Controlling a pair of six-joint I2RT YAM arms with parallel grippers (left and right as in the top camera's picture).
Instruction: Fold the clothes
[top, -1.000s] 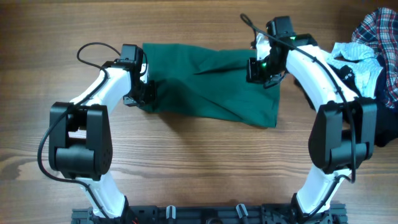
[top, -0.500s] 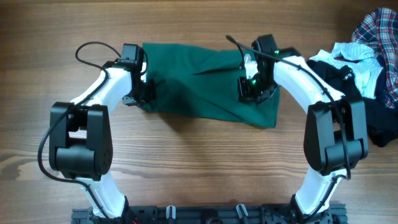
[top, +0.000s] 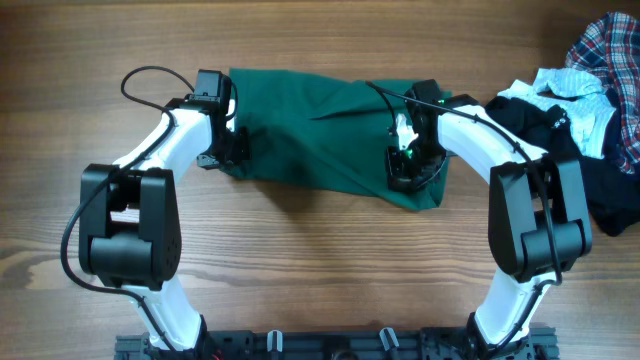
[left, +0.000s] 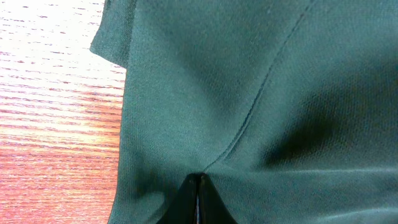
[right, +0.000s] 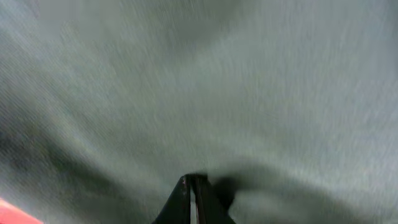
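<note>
A plain dark green garment lies spread across the middle of the table. My left gripper sits at its left edge. In the left wrist view its jaws are shut and the green fabric puckers into the tips along a seam. My right gripper rests on the garment's lower right part. Its jaws are shut, tips down on the blurred cloth, with no fabric seen between them. More clothes are heaped at the right edge: a plaid shirt, a small white piece and a black one.
Bare wooden tabletop lies in front of the garment and to the left. The heap of clothes sits close behind my right arm's elbow. A black cable loops off the left arm.
My right gripper has slid from the garment's upper right corner down to its lower right part. The garment's outline has barely changed. The left arm has stayed put.
</note>
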